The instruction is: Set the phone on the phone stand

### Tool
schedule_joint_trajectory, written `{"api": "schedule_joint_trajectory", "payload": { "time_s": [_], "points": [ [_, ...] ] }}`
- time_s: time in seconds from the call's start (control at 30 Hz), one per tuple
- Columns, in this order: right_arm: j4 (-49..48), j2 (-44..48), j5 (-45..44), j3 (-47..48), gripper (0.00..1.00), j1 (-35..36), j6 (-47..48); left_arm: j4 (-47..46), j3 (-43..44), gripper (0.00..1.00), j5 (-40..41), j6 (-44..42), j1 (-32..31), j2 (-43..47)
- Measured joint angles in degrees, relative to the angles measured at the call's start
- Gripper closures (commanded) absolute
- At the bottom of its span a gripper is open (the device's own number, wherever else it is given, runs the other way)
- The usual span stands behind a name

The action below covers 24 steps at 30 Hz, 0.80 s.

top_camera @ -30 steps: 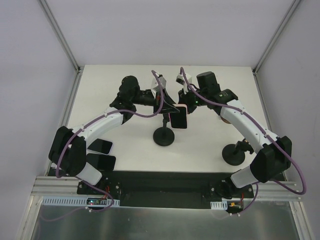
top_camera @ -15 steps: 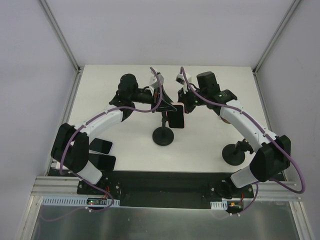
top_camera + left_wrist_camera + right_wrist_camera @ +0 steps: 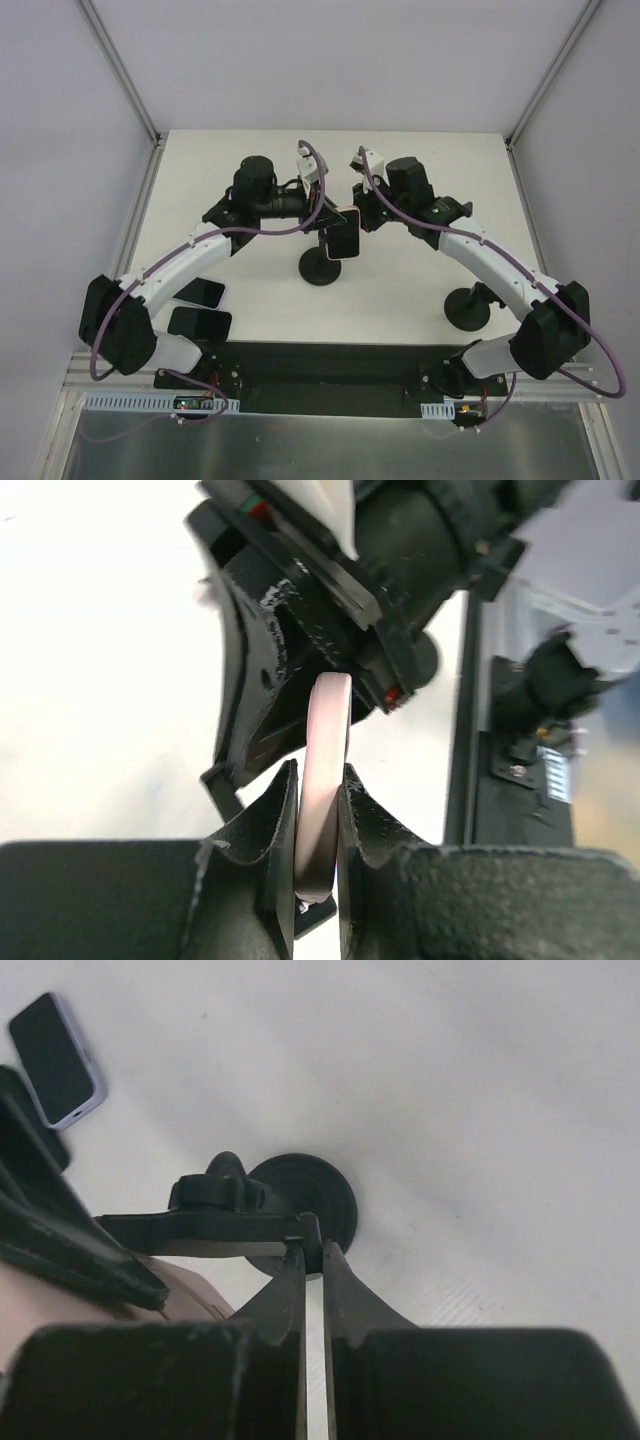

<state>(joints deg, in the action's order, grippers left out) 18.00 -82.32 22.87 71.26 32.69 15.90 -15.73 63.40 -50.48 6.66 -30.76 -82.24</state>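
A pink-edged phone with a dark screen hangs above the middle of the white table. My left gripper is shut on it. In the left wrist view the phone stands edge-on, pinched between both fingers of that gripper. The black phone stand rests on its round base just below. My right gripper comes in from the right. In the right wrist view this gripper is shut on the end of the stand's flat holder arm, above the round base. The pink phone shows at the lower left.
A second black stand sits near the right arm's base. Two dark phones lie at the near left, under the left arm. One phone in a pale case also shows in the right wrist view. Frame posts rise at the table's back corners.
My left gripper has shifted a little left, carrying the phone and the stand's head with it. The stand's base has slid slightly left. The grips have not changed.
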Motion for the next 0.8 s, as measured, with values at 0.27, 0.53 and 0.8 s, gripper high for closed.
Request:
{"api": "schedule_joint_trajectory", "payload": {
  "time_s": [0.27, 0.53, 0.8],
  "points": [
    [-1.9, 4.0, -40.4, -4.0, 1.0, 17.3, -17.3, 8.6, -10.6, 1.0, 37.0, -4.9, -10.4, 15.6],
    [-1.8, 3.5, -60.3, -4.7, 1.0, 24.3, -27.5, 0.0, -13.9, 1.0, 51.4, -1.3, -13.9, 14.6],
    [-0.2, 3.4, -67.2, -4.7, 1.0, 26.3, -30.0, -3.5, -14.5, 1.0, 51.2, 1.2, -14.2, 13.2]
  ]
}}
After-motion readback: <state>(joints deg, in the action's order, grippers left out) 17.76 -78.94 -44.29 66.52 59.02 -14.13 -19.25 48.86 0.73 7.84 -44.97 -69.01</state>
